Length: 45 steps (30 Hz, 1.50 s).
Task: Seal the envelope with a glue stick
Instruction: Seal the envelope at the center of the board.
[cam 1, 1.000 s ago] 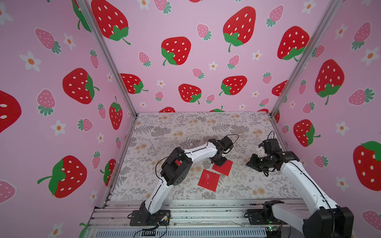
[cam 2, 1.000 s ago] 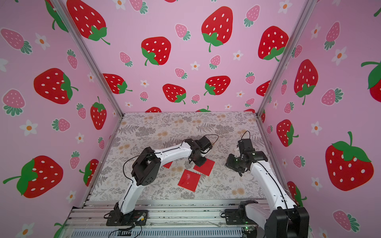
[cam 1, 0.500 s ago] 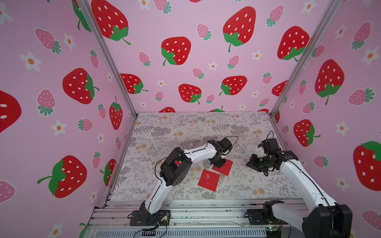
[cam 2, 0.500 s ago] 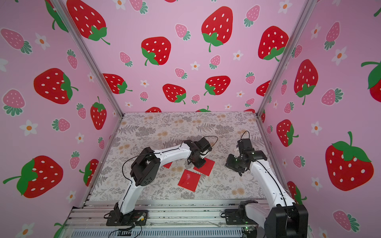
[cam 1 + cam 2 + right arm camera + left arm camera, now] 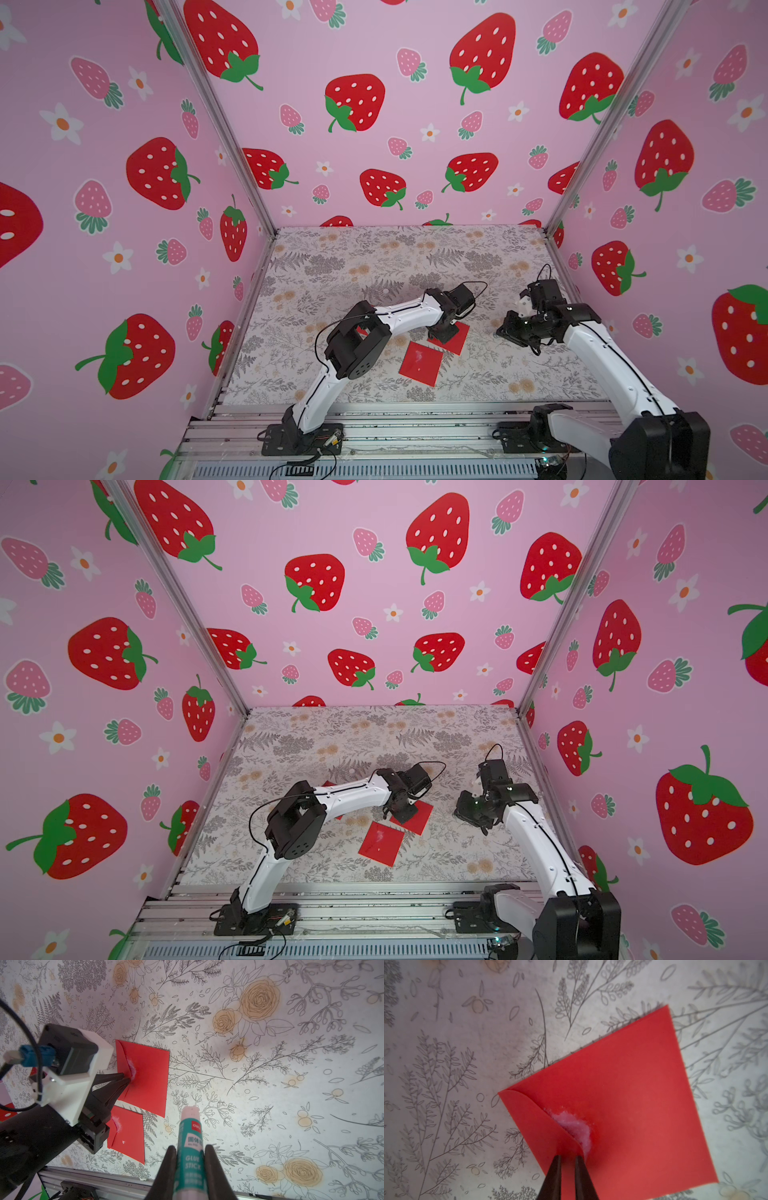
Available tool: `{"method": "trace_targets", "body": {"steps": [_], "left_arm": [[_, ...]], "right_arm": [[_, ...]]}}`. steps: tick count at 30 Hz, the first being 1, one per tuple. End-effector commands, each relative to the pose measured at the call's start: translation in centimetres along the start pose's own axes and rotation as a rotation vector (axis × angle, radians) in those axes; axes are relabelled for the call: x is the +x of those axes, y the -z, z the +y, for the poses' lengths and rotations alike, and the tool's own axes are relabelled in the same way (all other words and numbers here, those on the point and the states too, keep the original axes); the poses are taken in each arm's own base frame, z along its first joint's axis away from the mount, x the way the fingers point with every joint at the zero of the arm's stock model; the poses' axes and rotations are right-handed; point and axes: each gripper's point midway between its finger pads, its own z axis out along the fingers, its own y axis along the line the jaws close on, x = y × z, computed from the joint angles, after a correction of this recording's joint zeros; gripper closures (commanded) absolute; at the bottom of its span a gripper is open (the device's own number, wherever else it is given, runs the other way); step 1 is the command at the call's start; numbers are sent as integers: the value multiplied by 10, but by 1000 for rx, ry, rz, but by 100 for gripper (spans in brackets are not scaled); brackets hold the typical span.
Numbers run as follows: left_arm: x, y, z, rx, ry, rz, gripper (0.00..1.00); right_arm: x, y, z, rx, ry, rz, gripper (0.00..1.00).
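Plainly, the glue stick (image 5: 190,1126) was clamped in the right tool (image 5: 190,1147), gripped across its lower label with the uncapped tip projecting ahead, held clear above the tabletop (image 5: 291,1084) and apart from the envelope (image 5: 633,1095). That envelope lay flat with its flap (image 5: 537,1122) folded down, and a lumpy whitish glue smear (image 5: 575,1126) was seen bulging out past the flap's edge. The left tool (image 5: 568,1157) was set tip-down on the flap's point, its fingers almost together with only a slim gap; whether paper was nipped between them or merely pressed could not be told.

The chief hazard was judged to lie in that excess glue — the tips stood right beside it, so they could be fouled, and the flap or the whole light envelope could be dragged up when the tool was lifted. Were the press released too soon, the flap might be sprung open. A sideways push could slide the envelope toward the second envelope (image 5: 128,1136), which lay just beside it with its own glue showing — the two might be stuck together. The bare stick tip, if lowered carelessly, could be smeared on the tabletop, and with so much of it overhanging the grip it might be levered askew.
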Motion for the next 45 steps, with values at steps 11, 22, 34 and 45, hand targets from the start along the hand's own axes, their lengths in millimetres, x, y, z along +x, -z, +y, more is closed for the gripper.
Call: {"method": "trace_targets", "body": {"steps": [11,22,34,45], "left_arm": [[-15,13,0,30,5,-60,85],[-11,-4,5,18,5,-16,86],[43,-44,-18,15,-72,171,84],[-21,16,1,16,-16,-68,84]], "right_arm": [[-3,6,2,-6,6,-12,100],[-4,5,2,-4,8,-10,100],[-2,5,2,-10,10,-6,100],[-3,6,2,-8,9,-17,100]]}}
